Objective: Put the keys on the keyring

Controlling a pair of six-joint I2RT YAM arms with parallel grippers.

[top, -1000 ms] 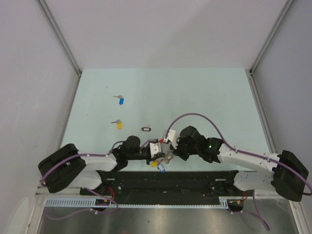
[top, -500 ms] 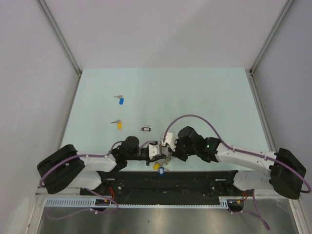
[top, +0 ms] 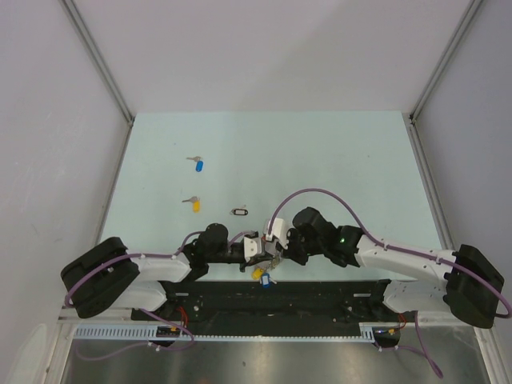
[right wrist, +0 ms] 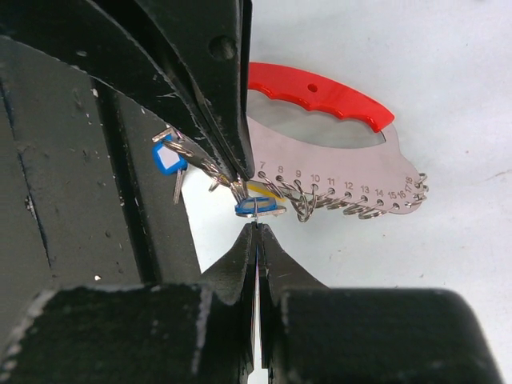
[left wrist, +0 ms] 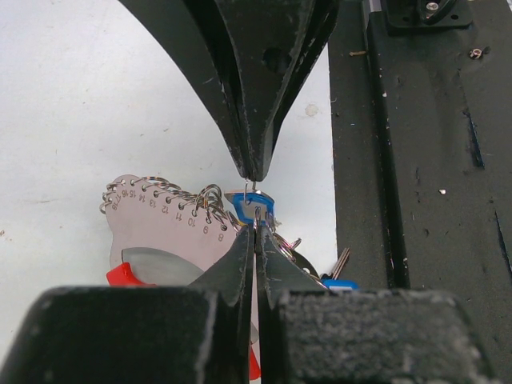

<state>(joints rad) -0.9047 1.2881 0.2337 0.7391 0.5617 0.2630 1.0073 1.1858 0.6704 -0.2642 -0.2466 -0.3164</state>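
Note:
The keyring (right wrist: 336, 172) is a silver numbered plate with small wire rings and a red arc (right wrist: 320, 92); it also shows in the left wrist view (left wrist: 160, 228). Both grippers meet tip to tip at it near the table's front edge. My left gripper (left wrist: 256, 226) (top: 264, 256) is shut on a small wire ring at the plate's edge. My right gripper (right wrist: 256, 227) (top: 276, 254) is shut on the thin ring of a blue-headed key (right wrist: 260, 208). Another blue key (right wrist: 168, 156) hangs from the bundle. A loose blue key (top: 198, 166) and a yellow key (top: 194, 204) lie on the table to the left.
A small black-rimmed oval tag (top: 239, 212) lies just beyond the left arm. The black base rail (top: 280, 300) runs right below the grippers. Grey walls with metal posts close in the pale green table (top: 320, 160).
The two grippers and the keyring between them shifted slightly left early in the second, then held almost still. Both stayed shut.

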